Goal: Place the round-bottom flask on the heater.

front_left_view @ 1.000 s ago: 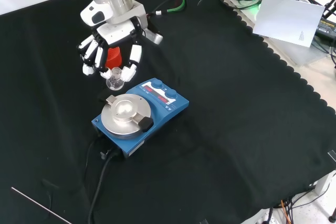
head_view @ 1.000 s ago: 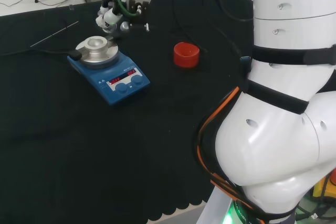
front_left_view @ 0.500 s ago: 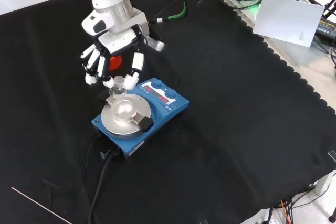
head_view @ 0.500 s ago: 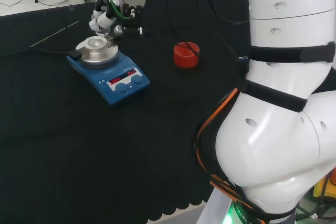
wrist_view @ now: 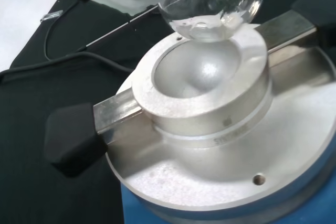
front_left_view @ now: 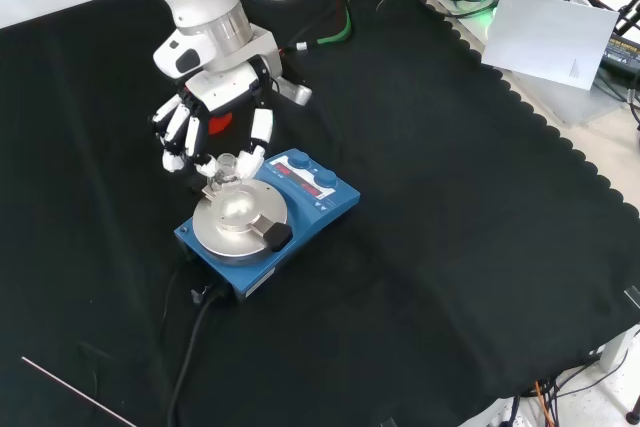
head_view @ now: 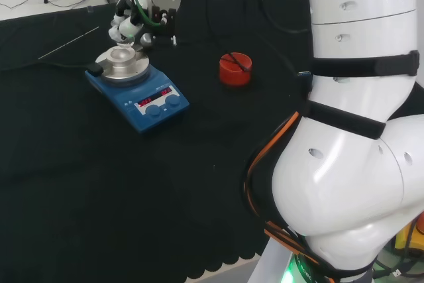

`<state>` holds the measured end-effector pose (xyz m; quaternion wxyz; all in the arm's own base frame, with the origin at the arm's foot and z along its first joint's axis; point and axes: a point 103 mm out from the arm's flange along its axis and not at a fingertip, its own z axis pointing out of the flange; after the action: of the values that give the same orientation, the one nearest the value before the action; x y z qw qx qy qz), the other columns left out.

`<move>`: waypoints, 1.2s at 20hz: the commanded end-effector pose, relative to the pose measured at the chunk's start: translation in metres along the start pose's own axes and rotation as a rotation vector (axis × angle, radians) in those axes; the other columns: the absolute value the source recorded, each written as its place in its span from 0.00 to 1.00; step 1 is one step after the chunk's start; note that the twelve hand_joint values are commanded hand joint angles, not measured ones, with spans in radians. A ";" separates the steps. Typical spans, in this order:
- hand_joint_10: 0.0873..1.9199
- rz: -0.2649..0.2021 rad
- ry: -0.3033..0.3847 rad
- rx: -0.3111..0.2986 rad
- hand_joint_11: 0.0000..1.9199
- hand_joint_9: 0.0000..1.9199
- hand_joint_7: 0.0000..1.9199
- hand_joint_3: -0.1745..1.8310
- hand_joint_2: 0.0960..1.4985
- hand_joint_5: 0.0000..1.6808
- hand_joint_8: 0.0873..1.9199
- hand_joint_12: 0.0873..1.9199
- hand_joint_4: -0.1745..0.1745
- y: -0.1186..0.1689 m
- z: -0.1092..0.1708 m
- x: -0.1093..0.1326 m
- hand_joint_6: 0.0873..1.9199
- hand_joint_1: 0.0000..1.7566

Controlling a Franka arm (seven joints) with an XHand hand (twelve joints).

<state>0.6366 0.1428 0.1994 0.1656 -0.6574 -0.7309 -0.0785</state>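
Small clear glass round-bottom flask (wrist_view: 212, 3): likely light, rigid, slippery, breakable; best taken at the neck. Black-and-white hand (front_left_view: 215, 127) has fingers curled round its neck. Empty bulb, glossy, hangs just above the bowl of the silver block on the blue heater (front_left_view: 312, 209), near the black cloth's far-left corner in head view.

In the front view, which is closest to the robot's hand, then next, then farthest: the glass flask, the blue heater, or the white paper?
From the hand:
1. Glass flask, held at its fingertips.
2. Blue heater, right below the hand.
3. White paper, far off at the view's upper right, past the cloth's edge.
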 end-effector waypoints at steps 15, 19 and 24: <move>0.29 0.034 0.003 0.011 0.10 0.31 0.25 0.44 0.47 0.62 0.29 0.68 1.00 0.006 0.022 0.002 0.56 0.60; 0.29 0.042 0.017 0.020 0.10 0.31 0.25 0.44 0.47 0.62 0.29 0.68 1.00 0.006 0.025 -0.007 0.55 0.60; 0.29 0.049 0.025 0.023 0.10 0.31 0.25 0.44 0.47 0.62 0.29 0.68 1.00 0.006 0.024 -0.013 0.55 0.60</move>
<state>0.6391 0.1496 0.1734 0.1792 -0.6706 -0.7163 -0.0720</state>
